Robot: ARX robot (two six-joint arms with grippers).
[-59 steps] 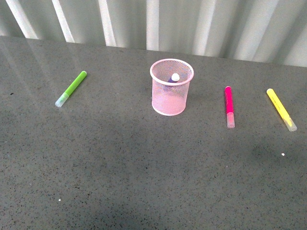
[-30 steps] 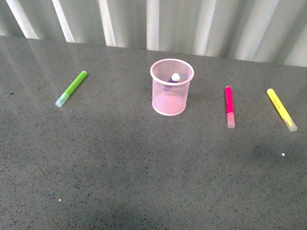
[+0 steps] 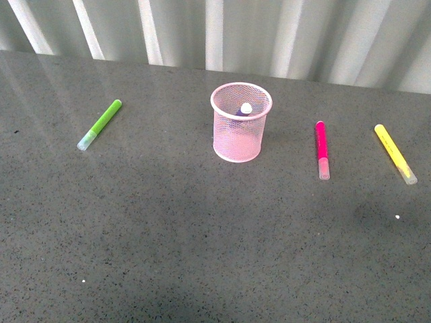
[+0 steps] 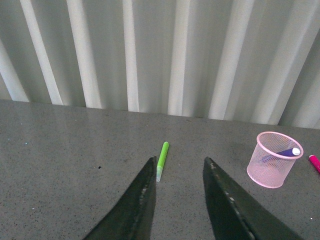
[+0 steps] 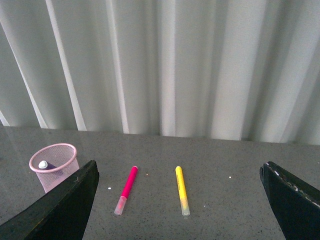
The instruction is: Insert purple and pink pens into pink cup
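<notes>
One purple pen [image 3: 244, 110] in the pink cup [image 3: 237, 142], pink pen [image 3: 321, 148] outside it

Front view: the purple pen leans inside the cup, its white end just below the rim. The pink pen lies flat on the grey table [image 3: 202, 235] near the cup's right side, a yellow marker [image 3: 394, 153] beyond it. A lime-green marker [image 3: 100, 124] lies well to the cup's left.

Left wrist view: the left gripper [image 4: 179, 161] hangs with jaws parted, holding nothing (the green marker lies just past its tips).

Right wrist view: the right gripper [image 5: 180, 167] is spread wide and empty. The pink pen lies between cup and yellow marker.
</notes>
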